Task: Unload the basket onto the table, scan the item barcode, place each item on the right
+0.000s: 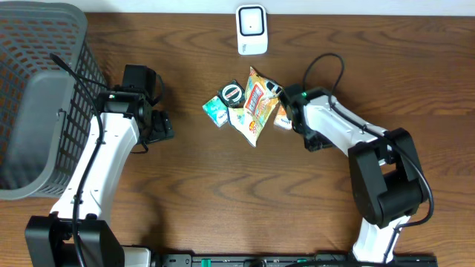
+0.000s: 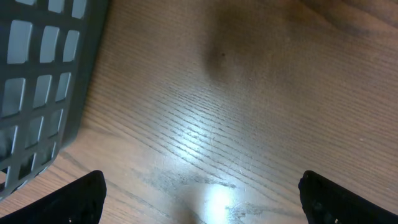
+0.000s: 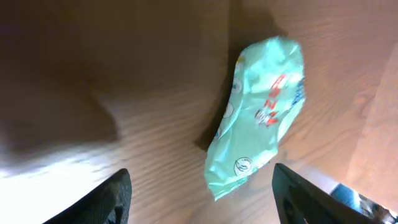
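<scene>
My left pincer (image 2: pixel 202 179) hangs wide open over bare worktop (image 1: pixel 185 193) with nothing in it, the grey basket (image 2: pixel 37 81) just off to its left. My right pincer (image 3: pixel 200 183) sits at the right edge of the small heap in the middle of the worktop, its jaws well apart and gripping nothing. Through the right wrist camera I see a mint-green packet (image 3: pixel 258 118) in the air just above the wood, just ahead of the fingers (image 3: pixel 115 196), touching neither. From overhead the heap also shows a yellow snack bag (image 1: pixel 258 104) and a round tin (image 1: pixel 231 93). The white scanner (image 1: pixel 251 30) stands at the far edge, apart from the heap.
</scene>
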`<state>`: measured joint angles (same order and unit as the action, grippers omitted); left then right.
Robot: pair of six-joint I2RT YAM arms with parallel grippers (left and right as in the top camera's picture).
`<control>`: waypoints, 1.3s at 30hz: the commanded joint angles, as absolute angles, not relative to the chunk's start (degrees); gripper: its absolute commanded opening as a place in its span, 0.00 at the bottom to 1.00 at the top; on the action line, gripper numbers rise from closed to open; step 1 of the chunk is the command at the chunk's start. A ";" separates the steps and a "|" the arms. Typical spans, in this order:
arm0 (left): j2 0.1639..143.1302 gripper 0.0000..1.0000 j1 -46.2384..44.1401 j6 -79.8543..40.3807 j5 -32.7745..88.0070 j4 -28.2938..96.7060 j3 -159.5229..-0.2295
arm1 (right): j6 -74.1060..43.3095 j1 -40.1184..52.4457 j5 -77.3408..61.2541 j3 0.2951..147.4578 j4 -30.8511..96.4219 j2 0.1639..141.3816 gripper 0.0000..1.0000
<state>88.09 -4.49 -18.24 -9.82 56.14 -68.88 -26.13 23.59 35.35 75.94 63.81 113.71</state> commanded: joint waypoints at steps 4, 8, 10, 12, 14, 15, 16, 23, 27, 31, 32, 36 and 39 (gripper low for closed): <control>88.09 0.98 -4.29 -18.98 -11.00 56.34 -68.55 | -26.09 23.05 36.07 83.55 69.67 112.73 0.94; 88.09 0.98 -4.29 -18.98 -11.00 56.34 -68.55 | -30.35 19.99 38.15 80.90 69.12 112.75 0.99; 88.09 0.98 -4.29 -19.00 -11.00 56.34 -68.55 | -31.48 17.98 38.87 78.91 67.99 112.75 0.99; 88.07 0.98 -4.29 -19.00 -11.00 56.34 -68.55 | -31.48 16.08 38.85 77.01 65.91 112.75 0.96; 88.09 0.98 -4.29 -18.98 -11.00 56.31 -68.55 | -31.44 14.26 38.85 75.02 62.63 112.75 0.89; 88.07 0.98 -4.29 -18.98 -11.00 56.34 -68.55 | -30.94 13.08 38.85 73.78 60.51 112.75 0.84; 88.07 0.98 -4.29 -18.98 -11.00 56.34 -68.55 | -30.76 12.32 38.81 72.99 59.20 112.75 0.80; 88.09 0.98 -4.29 -19.00 -11.00 56.31 -68.55 | -26.00 10.15 32.93 69.71 51.40 112.75 0.68; 88.09 0.98 -4.29 -19.00 -11.00 56.31 -68.55 | -26.02 9.89 31.38 68.10 49.23 112.77 0.67; 88.09 0.98 -4.29 -18.98 -11.00 56.34 -68.55 | -26.02 8.58 31.27 64.45 45.08 112.77 0.68; 88.09 0.98 -4.29 -18.98 -11.00 56.31 -68.55 | -25.74 8.05 30.89 63.24 43.94 112.77 0.66; 88.09 0.98 -4.29 -18.98 -11.00 56.34 -68.55 | -24.29 6.66 26.37 62.43 43.64 112.77 0.48; 88.09 0.98 -4.29 -19.00 -11.00 56.34 -68.55 | -19.92 5.85 17.93 62.67 43.09 112.75 0.28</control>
<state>88.09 -4.49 -18.22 -9.82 56.16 -68.88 -24.40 6.98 31.35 64.66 43.20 110.80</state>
